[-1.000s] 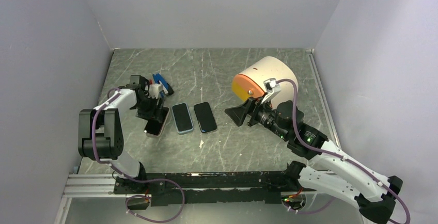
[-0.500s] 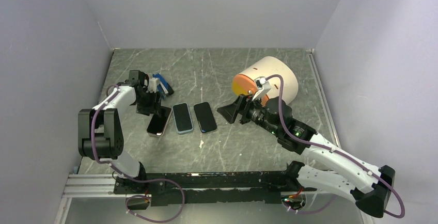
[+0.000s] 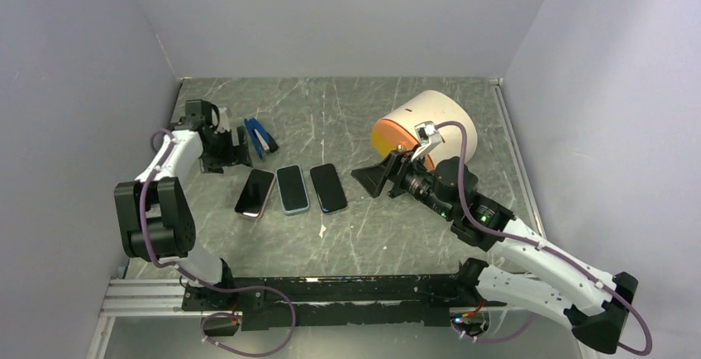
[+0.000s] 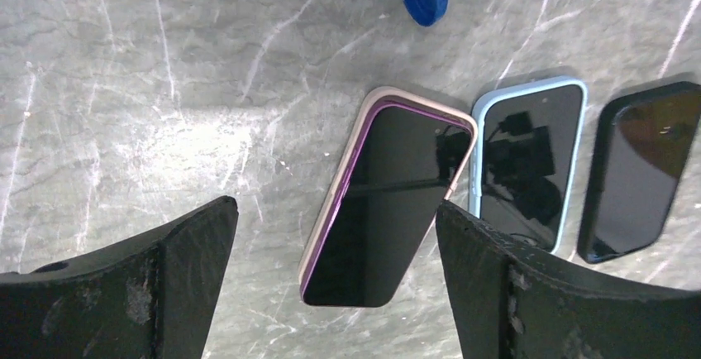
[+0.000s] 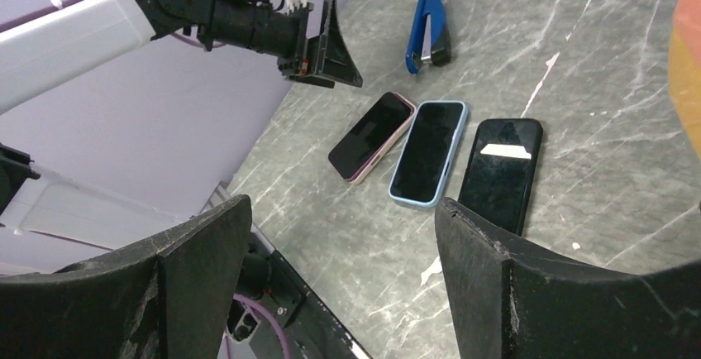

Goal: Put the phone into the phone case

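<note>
Three phones lie screen-up in a row on the grey marbled table (image 3: 347, 111), close side by side without overlapping. The leftmost is the purple-edged phone (image 4: 388, 202), lying inside the pale pink phone case (image 4: 321, 225), whose rim shows around its far end and left side; whether it is pressed fully home cannot be told. Just to its right is a phone in a light-blue case (image 3: 292, 189), then a black phone (image 3: 328, 187).

The left gripper (image 3: 221, 145) hovers at the far left of the table, beyond and to the left of the cased phone. Its fingers (image 4: 132, 284) are spread wide and hold nothing, and its wrist camera looks down on the phone between them. A blue stapler-like tool (image 3: 259, 136) lies just right of this gripper, farther away than the phones.

The right gripper (image 3: 376, 181) hangs in the air to the right of the black phone, pointing left toward the row. Its fingers (image 5: 537, 293) are parted and empty. Behind it, a cream cylinder with an orange end (image 3: 422, 127) lies on its side. A small white scrap (image 3: 321, 231) lies on the table nearer than the phones.
</note>
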You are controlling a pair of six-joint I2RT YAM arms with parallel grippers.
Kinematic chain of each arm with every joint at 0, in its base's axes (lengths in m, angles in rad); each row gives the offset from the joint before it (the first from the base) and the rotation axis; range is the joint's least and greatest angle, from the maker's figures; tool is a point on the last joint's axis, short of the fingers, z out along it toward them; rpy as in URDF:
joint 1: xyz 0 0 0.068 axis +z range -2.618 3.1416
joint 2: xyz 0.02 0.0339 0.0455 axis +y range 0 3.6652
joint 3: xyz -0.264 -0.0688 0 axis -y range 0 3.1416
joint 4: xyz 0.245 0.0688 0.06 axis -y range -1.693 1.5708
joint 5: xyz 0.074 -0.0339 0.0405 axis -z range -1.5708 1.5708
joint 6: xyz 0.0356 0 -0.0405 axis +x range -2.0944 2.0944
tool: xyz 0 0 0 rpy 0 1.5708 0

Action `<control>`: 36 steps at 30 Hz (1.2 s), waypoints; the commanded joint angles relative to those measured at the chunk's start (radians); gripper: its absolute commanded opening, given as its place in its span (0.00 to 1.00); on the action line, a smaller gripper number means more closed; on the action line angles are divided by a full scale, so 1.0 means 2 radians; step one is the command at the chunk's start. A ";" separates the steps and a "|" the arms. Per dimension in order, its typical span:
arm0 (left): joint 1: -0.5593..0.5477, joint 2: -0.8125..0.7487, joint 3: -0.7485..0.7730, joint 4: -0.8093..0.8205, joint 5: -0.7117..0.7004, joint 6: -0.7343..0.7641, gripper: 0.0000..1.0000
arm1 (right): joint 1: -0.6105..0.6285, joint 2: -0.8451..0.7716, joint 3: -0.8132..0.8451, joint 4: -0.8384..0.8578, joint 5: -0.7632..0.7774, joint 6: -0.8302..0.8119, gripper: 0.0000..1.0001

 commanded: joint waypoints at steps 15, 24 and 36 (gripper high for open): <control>-0.090 0.063 -0.008 -0.012 -0.053 0.047 0.94 | 0.002 -0.048 -0.015 0.019 0.030 -0.049 0.88; -0.123 0.110 -0.001 -0.022 -0.106 0.047 0.94 | 0.002 -0.061 -0.025 0.022 0.045 -0.051 0.91; -0.125 0.120 0.010 -0.035 -0.092 0.032 0.65 | 0.001 -0.069 -0.030 0.019 0.051 -0.043 0.92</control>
